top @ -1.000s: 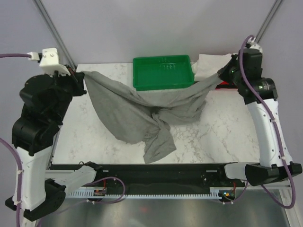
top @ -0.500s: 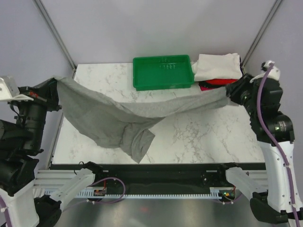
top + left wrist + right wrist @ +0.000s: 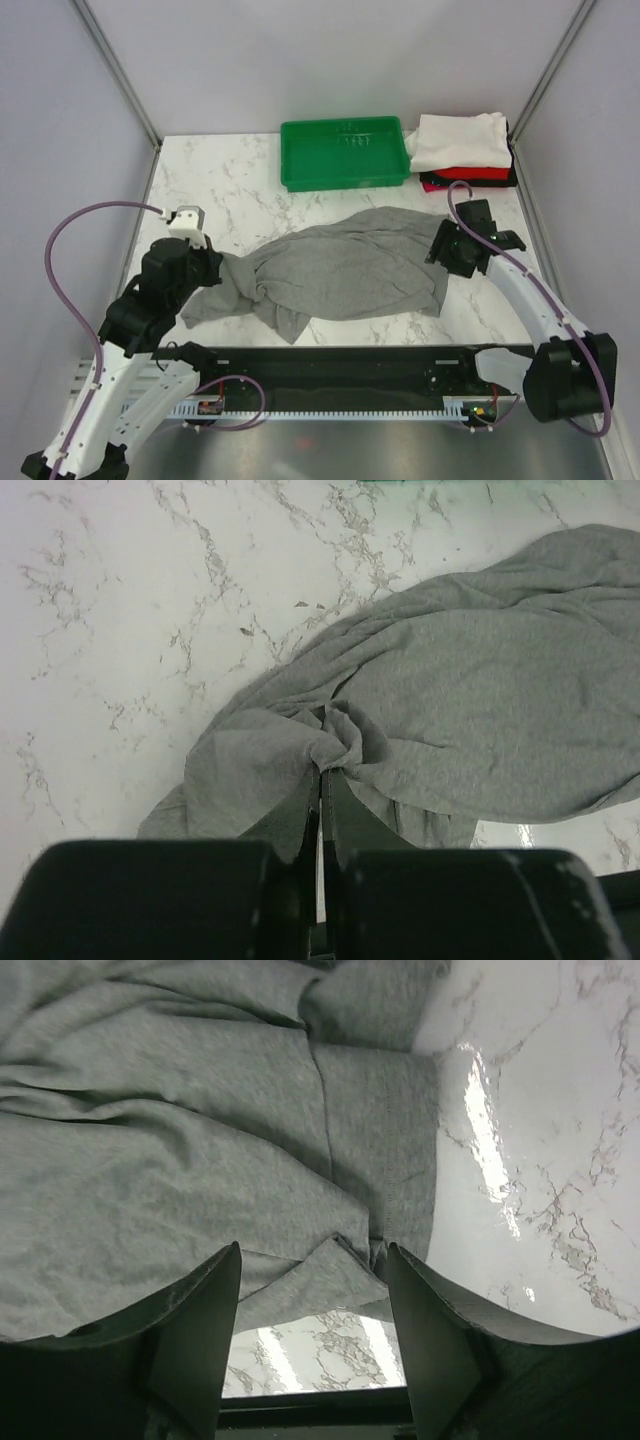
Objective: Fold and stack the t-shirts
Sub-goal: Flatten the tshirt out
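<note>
The heather-grey t-shirt (image 3: 345, 265) lies rumpled across the middle of the marble table. My left gripper (image 3: 207, 268) is at its left end and is shut on a bunched fold of the cloth (image 3: 345, 742); in the left wrist view the fingers (image 3: 325, 772) meet on that fold. My right gripper (image 3: 446, 250) hovers at the shirt's right edge with its jaws open. In the right wrist view the gripper (image 3: 312, 1252) has a folded corner of the grey shirt (image 3: 180, 1140) lying loose below it. Folded white (image 3: 460, 138), red (image 3: 470, 173) and black (image 3: 512, 178) t-shirts are stacked at the back right.
A green plastic tray (image 3: 345, 152) stands at the back centre, just behind the grey shirt. Bare marble (image 3: 215, 190) shows at the back left and at the front right (image 3: 490, 315). Frame posts rise at both back corners.
Both arms have come down and toward the front, and the shirt has gone from hanging stretched between them to lying on the table. The right gripper has opened and let go of it.
</note>
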Robot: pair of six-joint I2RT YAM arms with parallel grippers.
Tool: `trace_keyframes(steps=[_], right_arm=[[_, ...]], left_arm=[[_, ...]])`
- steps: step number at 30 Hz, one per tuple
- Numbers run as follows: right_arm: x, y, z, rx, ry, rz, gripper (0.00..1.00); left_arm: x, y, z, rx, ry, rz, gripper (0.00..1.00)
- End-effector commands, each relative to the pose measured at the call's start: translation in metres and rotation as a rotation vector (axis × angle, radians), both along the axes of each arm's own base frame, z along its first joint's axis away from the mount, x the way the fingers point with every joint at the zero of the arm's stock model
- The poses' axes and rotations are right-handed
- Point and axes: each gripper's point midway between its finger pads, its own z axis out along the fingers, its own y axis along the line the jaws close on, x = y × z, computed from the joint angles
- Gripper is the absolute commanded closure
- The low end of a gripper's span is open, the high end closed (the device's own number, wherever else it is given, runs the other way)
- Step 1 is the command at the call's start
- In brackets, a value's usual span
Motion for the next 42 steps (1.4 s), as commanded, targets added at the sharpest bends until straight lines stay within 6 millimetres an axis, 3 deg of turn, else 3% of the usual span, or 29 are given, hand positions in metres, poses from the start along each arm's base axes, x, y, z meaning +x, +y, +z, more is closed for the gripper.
trace_keyframes(steps=[1, 4, 5, 9, 13, 18, 23, 32, 42], right_arm=[[0.008, 0.009, 0.041, 0.062, -0.193, 0.017, 0.34], [-0.022, 0.018, 0.018, 0.118, -0.149, -0.002, 0.41], [-0.034, 0.023, -0.001, 0.136, -0.115, 0.002, 0.42], [-0.053, 0.035, -0.029, 0.13, -0.068, 0.025, 0.5], [-0.05, 0.04, -0.043, 0.09, -0.033, 0.039, 0.56], [-0.031, 0.039, -0.033, 0.022, -0.068, 0.047, 0.58], [-0.018, 0.022, -0.026, -0.092, -0.074, 0.031, 0.58], [-0.026, 0.022, -0.052, -0.113, -0.02, 0.044, 0.59], [-0.031, 0.027, -0.066, -0.117, 0.006, 0.061, 0.6]], left_arm=[[-0.004, 0.002, 0.013, -0.093, -0.074, 0.042, 0.98], [-0.006, 0.003, 0.008, -0.112, -0.109, 0.046, 0.98], [-0.005, 0.003, 0.007, -0.12, -0.122, 0.048, 0.98], [-0.008, 0.004, -0.004, -0.143, -0.148, 0.053, 0.98], [-0.008, 0.007, -0.005, -0.138, -0.157, 0.062, 0.98], [-0.009, 0.004, -0.007, -0.147, -0.152, 0.048, 0.98], [-0.009, 0.003, -0.007, -0.147, -0.153, 0.046, 0.98], [-0.009, 0.003, -0.007, -0.148, -0.156, 0.043, 0.98], [-0.009, 0.003, -0.007, -0.146, -0.156, 0.044, 0.98]])
